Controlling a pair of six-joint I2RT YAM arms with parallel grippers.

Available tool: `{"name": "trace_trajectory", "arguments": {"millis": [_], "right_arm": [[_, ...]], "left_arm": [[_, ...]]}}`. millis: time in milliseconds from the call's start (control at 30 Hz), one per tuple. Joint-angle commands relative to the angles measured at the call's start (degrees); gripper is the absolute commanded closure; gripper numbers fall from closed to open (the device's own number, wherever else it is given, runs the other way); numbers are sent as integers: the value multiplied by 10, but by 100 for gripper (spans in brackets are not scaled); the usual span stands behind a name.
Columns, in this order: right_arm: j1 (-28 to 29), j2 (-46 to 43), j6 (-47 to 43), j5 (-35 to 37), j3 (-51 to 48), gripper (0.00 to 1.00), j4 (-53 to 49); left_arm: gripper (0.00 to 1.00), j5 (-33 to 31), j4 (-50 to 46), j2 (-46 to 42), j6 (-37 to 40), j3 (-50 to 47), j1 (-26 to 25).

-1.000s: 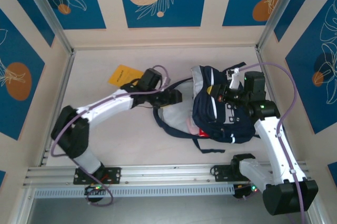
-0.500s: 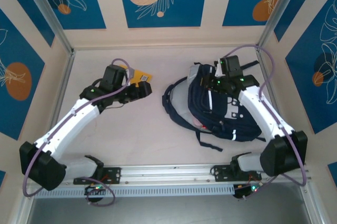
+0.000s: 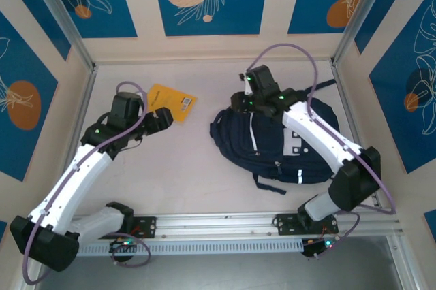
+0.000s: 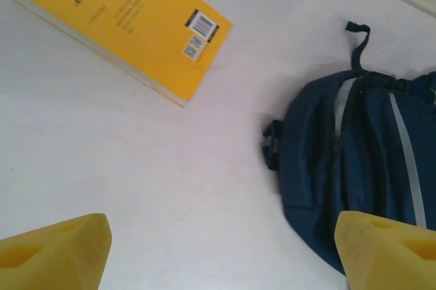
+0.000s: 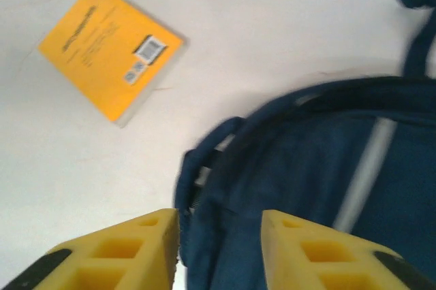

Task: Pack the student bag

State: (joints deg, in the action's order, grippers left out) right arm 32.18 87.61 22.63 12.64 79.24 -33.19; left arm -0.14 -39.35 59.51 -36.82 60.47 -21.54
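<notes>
The student bag (image 3: 283, 147), dark navy with white stripes, lies flat on the right half of the table; it also appears as the bag (image 4: 354, 160) and the bag (image 5: 320, 181). A yellow book (image 3: 172, 101) lies flat at back left, seen too as the book (image 4: 126, 24) and the book (image 5: 109, 58). My left gripper (image 3: 163, 118) hovers just in front of the book, open wide with nothing between its fingers (image 4: 54, 252). My right gripper (image 3: 238, 103) hangs over the bag's top left corner, jaws apart, with bag fabric below its fingers (image 5: 320, 249).
Patterned walls close in the table at the back and on both sides. A metal rail (image 3: 218, 225) runs along the front edge. Loose straps (image 3: 269, 184) trail from the bag's near side. Bare tabletop (image 3: 197, 160) lies between the book and the bag.
My right gripper has opened and moved to the back left of the bag, which now lies flat. My left arm has drawn back left, away from the bag, to beside the book.
</notes>
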Motion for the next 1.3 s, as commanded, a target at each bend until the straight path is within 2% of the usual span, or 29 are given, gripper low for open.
{"name": "trace_trajectory", "arguments": {"millis": [0, 67, 133, 267, 300, 467, 667, 733, 867, 1267], "right_arm": [[21, 82, 23, -71, 54, 69, 21], [33, 135, 47, -98, 94, 71, 32], [44, 190, 68, -123, 140, 77, 41], [64, 329, 96, -142, 305, 98, -20], [66, 361, 97, -151, 350, 100, -41], [69, 546, 113, -212, 601, 100, -147], [65, 788, 155, -199, 996, 100, -307], [59, 798, 172, -228, 970, 100, -290], [72, 811, 158, -222, 938, 100, -302], [112, 815, 113, -88, 923, 100, -443]], "left_arm": [[15, -34, -33, -15, 19, 4, 1], [15, -36, -37, -27, 23, 1, -3], [15, -36, -26, -37, 37, -16, -6], [15, -31, -13, -40, 40, -29, -8], [15, -29, -11, -40, 42, -28, -9], [15, -43, -20, -42, 43, -22, -15], [16, -56, -24, -38, 47, -18, -28], [15, -56, -24, -38, 47, -19, -29], [15, -54, -22, -38, 46, -21, -29], [15, -58, -19, -35, 40, -25, -28]]}}
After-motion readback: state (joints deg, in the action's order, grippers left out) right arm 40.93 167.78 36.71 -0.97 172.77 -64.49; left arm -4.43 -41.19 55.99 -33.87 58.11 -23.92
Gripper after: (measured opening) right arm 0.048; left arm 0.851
